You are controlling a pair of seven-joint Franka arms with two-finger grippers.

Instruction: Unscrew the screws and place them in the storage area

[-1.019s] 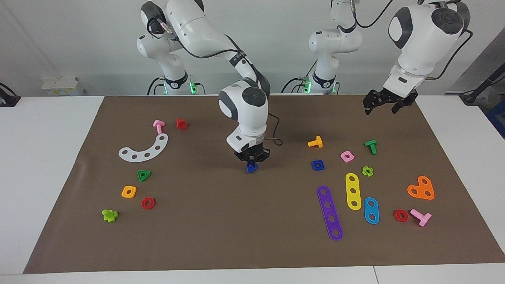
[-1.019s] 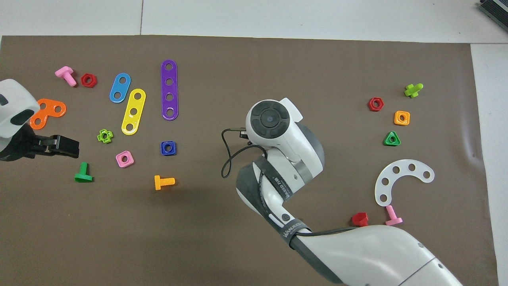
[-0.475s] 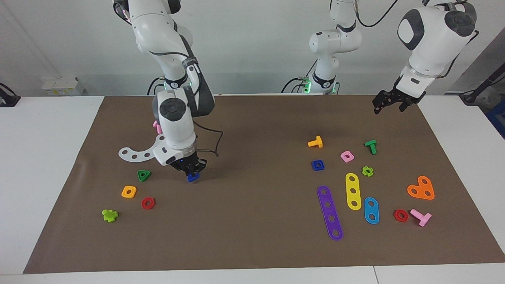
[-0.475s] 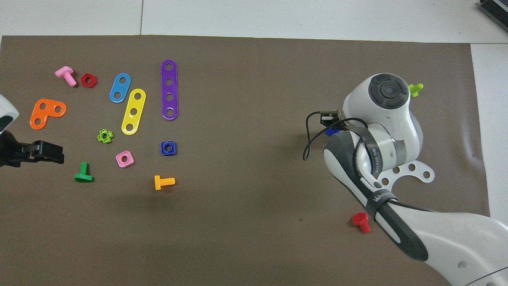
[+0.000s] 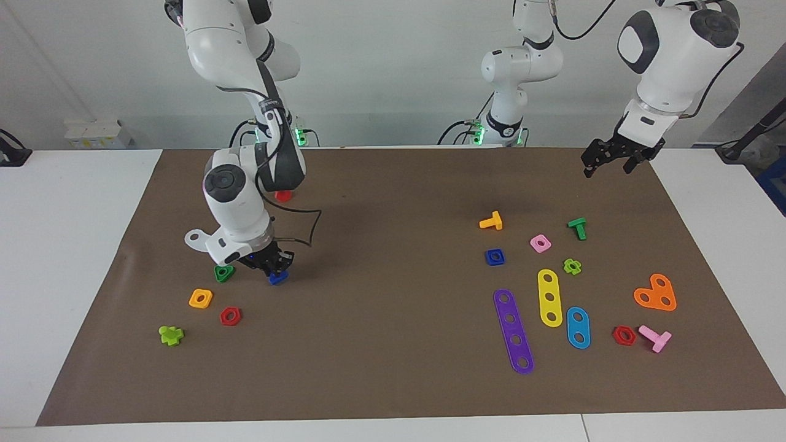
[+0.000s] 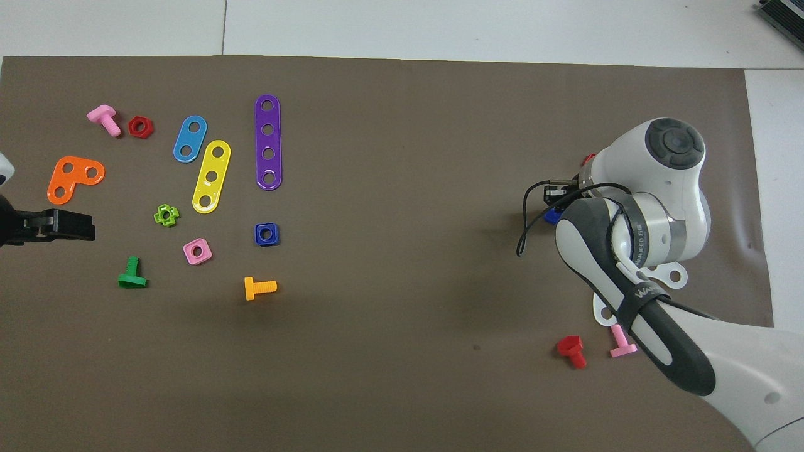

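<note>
My right gripper [image 5: 273, 269] is shut on the small blue bolt [image 5: 278, 278] and holds it low, at or just above the brown mat. It is beside the green triangular nut [image 5: 224, 273], at the edge of the bare storage patch [image 5: 255, 301]. Around that patch lie the white curved strip [image 5: 195, 236], the orange square nut [image 5: 201, 298] and the red hex nut [image 5: 230, 315]. In the overhead view the arm hides most of the bolt [image 6: 553, 215]. My left gripper [image 5: 608, 164] is open and empty, raised over the mat's corner at the left arm's end, and waits.
Toward the left arm's end lie a blue square nut [image 5: 494, 256], orange bolt [image 5: 491, 221], green bolt [image 5: 577, 228], purple strip [image 5: 513, 330], yellow strip [image 5: 549, 297] and orange plate [image 5: 656, 293]. A lime cross piece [image 5: 171, 334] and red bolt [image 5: 283, 196] lie near the storage patch.
My right gripper has carried the blue bolt from the mat's middle toward the right arm's end and lowered it next to the green triangular nut. My left gripper drew back slightly.
</note>
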